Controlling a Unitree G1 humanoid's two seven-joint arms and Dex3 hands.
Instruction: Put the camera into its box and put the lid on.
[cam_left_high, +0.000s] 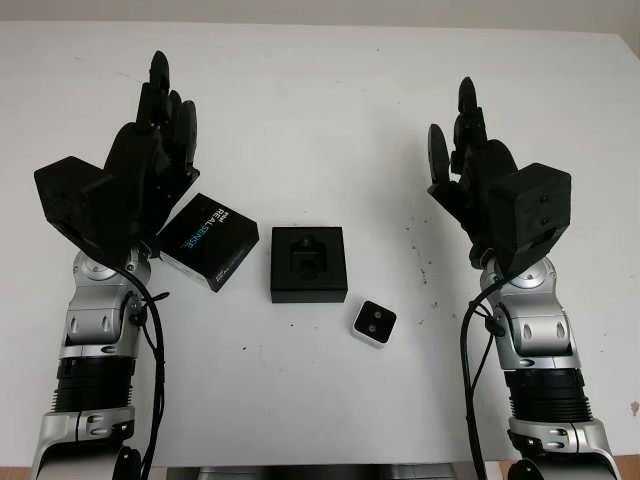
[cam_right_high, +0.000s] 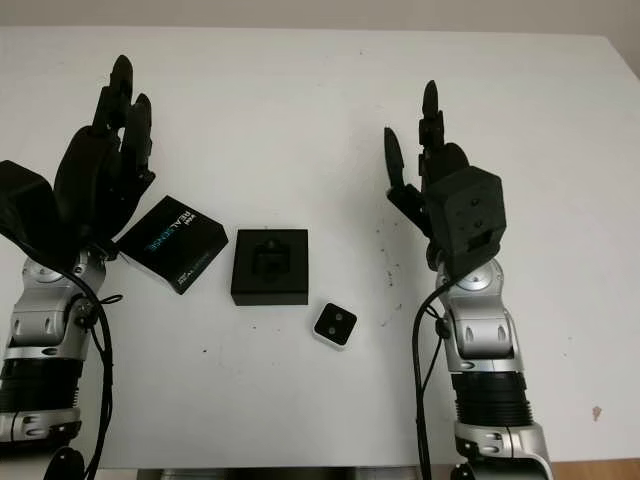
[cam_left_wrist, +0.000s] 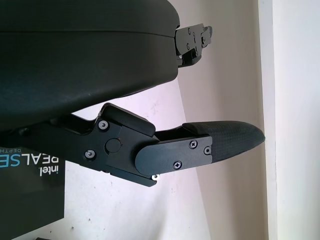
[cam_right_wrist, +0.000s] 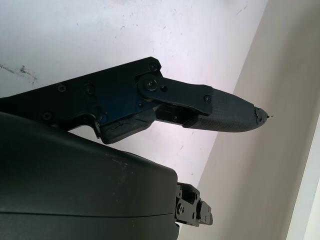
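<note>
You have the box (cam_left_high: 309, 264) in the middle of the tabletop (cam_left_high: 330, 90), open side up, so it can receive the camera (cam_left_high: 374, 322), which lies just beside its near right corner. The lid (cam_left_high: 208, 241) lies to the left of the box, partly under your left hand (cam_left_high: 150, 150). Your right hand (cam_left_high: 470, 165) is well right of the box. Both hands are open and hold nothing.
</note>
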